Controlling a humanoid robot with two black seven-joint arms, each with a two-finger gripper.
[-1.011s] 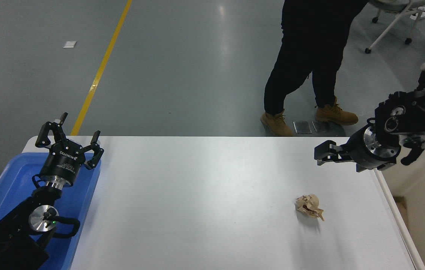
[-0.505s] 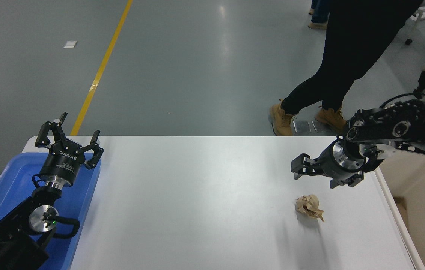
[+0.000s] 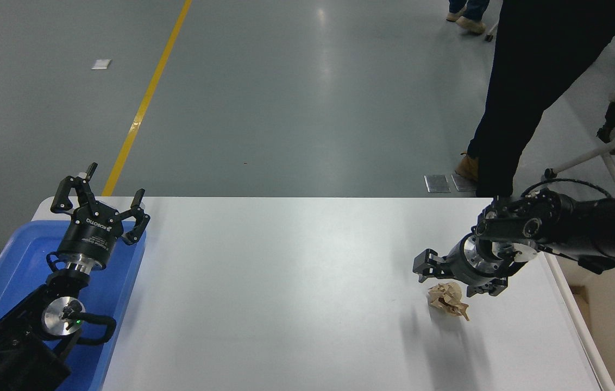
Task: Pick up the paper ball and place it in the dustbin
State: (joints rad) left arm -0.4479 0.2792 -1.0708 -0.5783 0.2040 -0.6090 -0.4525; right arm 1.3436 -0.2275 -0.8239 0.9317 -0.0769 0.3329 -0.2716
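Grey workshop floor with a yellow line (image 3: 144,103) stretches behind the white bench (image 3: 296,282), and a person's dark trouser leg (image 3: 525,92) stands just past its far right corner, clear of the work. On the bench top, toward the right edge and about midway between the far and near edges, lies the paper ball (image 3: 447,299), a crumpled tan wad resting free on the surface. The right gripper (image 3: 451,277) reaches in from the right edge and hangs low, just beside the ball on its far side; one finger (image 3: 425,265) points out toward the far left and another sits near the ball's right flank, so the jaws stand spread, seemingly to straddle the wad. Whether any finger touches the paper cannot be told. The dustbin (image 3: 612,315) sits off the bench's right edge, its cream wall close by, which would keep the carry short once the ball is gripped. The left gripper (image 3: 100,202) is parked at the far left corner over the blue tray (image 3: 8,266), jaws spread, out of the way.
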